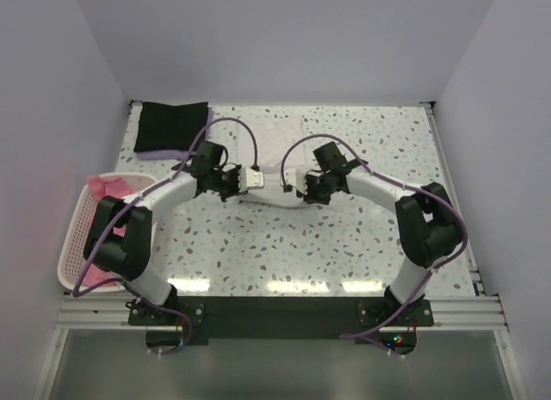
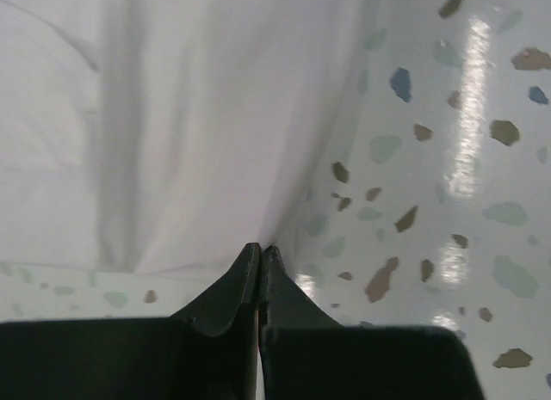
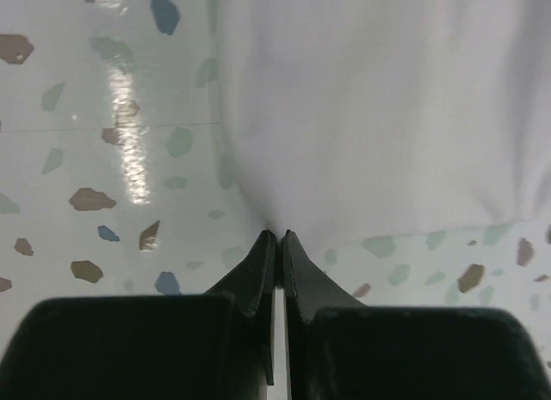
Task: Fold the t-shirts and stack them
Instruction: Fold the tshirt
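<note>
A white t-shirt [image 1: 274, 144] lies flat at the table's middle, filling much of the left wrist view [image 2: 172, 116] and the right wrist view [image 3: 387, 99]. My left gripper [image 1: 238, 192] [image 2: 260, 248] is shut on the shirt's near left corner, with cloth pinched at its tips. The right gripper [image 1: 303, 193] [image 3: 277, 235] is shut on the near right corner in the same way. At the back left, a folded black t-shirt [image 1: 172, 125] rests on a lavender one [image 1: 160, 150]. Pink t-shirts [image 1: 112, 187] lie in the basket.
A pale pink lattice basket [image 1: 73, 245] stands at the table's left edge beside the left arm. White walls close in the back and both sides. The speckled tabletop [image 1: 327, 245] stretches between the shirt and the arm bases.
</note>
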Available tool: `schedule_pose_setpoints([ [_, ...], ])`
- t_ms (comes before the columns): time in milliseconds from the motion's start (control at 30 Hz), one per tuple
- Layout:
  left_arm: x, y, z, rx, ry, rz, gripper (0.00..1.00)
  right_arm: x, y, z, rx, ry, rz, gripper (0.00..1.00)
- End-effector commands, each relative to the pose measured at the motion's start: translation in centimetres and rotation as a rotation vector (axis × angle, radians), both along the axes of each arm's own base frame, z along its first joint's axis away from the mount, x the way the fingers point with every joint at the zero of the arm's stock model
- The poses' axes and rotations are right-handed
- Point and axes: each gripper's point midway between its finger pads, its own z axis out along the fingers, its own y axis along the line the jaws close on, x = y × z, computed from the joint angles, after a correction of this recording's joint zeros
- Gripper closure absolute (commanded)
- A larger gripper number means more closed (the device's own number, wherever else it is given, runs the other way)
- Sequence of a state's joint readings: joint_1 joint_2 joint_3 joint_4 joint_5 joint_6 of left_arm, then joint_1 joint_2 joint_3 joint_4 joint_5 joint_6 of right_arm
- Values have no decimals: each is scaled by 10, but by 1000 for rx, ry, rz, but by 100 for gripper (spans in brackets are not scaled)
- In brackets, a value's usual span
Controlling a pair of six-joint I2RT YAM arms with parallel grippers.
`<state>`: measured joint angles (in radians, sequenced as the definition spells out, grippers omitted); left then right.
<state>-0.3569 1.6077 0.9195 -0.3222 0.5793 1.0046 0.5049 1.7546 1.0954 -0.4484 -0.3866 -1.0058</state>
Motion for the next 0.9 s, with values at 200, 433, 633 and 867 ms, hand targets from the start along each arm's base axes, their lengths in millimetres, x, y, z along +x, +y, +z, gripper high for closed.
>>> schedule_pose_setpoints([
  [200,62,-14,98,-133,-77,70,100,63,-8,112,120,-123,-121,100],
  [433,7,-11,99,-109,-29,-20,100,7,-18,111,101,-19,-51,100],
  [633,-90,-6,73,-93,86,-148,100,-102,-43,95,57,116,42,100],
  [867,-164,-9,88,-219,235,-149,100,-161,-62,110,77,169,66,100],
])
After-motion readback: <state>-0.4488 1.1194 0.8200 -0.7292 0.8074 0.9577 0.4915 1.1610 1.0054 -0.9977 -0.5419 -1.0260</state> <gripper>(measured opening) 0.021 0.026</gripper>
